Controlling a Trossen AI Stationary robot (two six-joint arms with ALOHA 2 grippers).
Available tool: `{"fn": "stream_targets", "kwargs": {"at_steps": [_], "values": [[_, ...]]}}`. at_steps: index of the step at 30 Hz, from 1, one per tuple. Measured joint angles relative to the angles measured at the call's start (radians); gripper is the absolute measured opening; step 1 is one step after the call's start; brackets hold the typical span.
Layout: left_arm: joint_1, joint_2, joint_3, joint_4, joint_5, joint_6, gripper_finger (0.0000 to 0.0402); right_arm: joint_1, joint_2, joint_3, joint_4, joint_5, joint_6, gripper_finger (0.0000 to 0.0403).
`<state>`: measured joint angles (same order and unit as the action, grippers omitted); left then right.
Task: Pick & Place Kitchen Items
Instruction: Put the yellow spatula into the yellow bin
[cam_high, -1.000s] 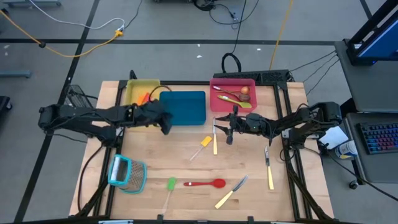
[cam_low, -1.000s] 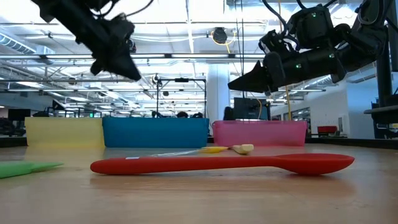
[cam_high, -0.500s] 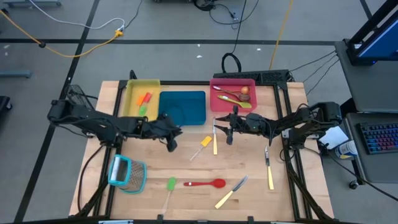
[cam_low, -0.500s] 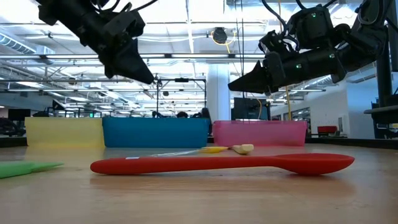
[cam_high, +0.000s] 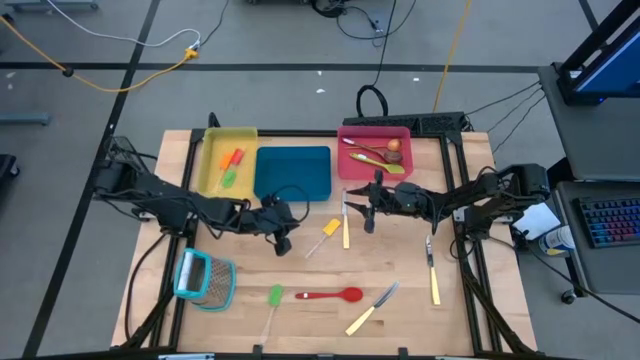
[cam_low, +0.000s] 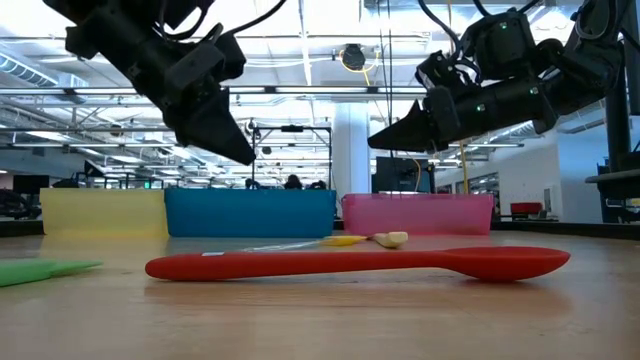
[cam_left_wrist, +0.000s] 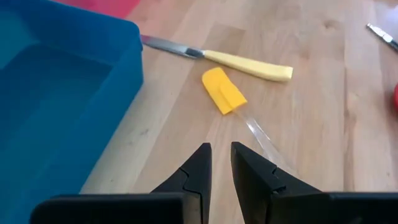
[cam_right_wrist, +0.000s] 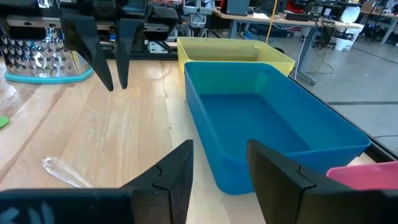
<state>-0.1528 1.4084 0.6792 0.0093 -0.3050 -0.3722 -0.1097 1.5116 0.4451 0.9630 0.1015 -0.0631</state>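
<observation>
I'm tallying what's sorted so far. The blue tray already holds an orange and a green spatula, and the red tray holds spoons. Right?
Not quite. The blue tray is empty. The orange spatula and green spatula lie in the yellow tray, as the high view shows. The red tray does hold spoons.

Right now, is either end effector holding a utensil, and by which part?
Nothing is held. The left end effector hovers empty near the yellow spatula; the right end effector is open and empty.
</observation>
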Motion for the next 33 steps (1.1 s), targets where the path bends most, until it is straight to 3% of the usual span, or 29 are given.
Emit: {"fn": "stream_targets", "kwargs": {"at_steps": [4,9,13,22,27,33], "values": [[0.0,0.007,0.0,0.0,0.0,-0.003,0.0065,0.0,0.0,0.0,-0.007,-0.012,0.0,0.0141],[0.0,0.007,0.0,-0.001,0.077,-0.007,0.0065,0.001,0.0,0.0,0.006,-0.233,-0.004,0.0141],[-0.001,0.007,0.0,-0.002,0.166,-0.008,0.0065,0.005,0.0,0.048,-0.038,-0.309,0.017,0.0141],[-0.003,0.007,0.0,-0.006,0.175,-0.01,0.0065,0.064,0.044,0.297,-0.484,-0.313,-0.078,0.0142],[-0.015,0.007,0.0,-0.009,0.175,-0.006,0.0065,0.081,0.14,0.368,-0.527,-0.316,-0.111,0.0155],[-0.033,0.007,0.0,-0.014,0.175,-0.006,0.0065,0.079,0.26,0.402,-0.519,-0.313,-0.089,0.0212]]}}
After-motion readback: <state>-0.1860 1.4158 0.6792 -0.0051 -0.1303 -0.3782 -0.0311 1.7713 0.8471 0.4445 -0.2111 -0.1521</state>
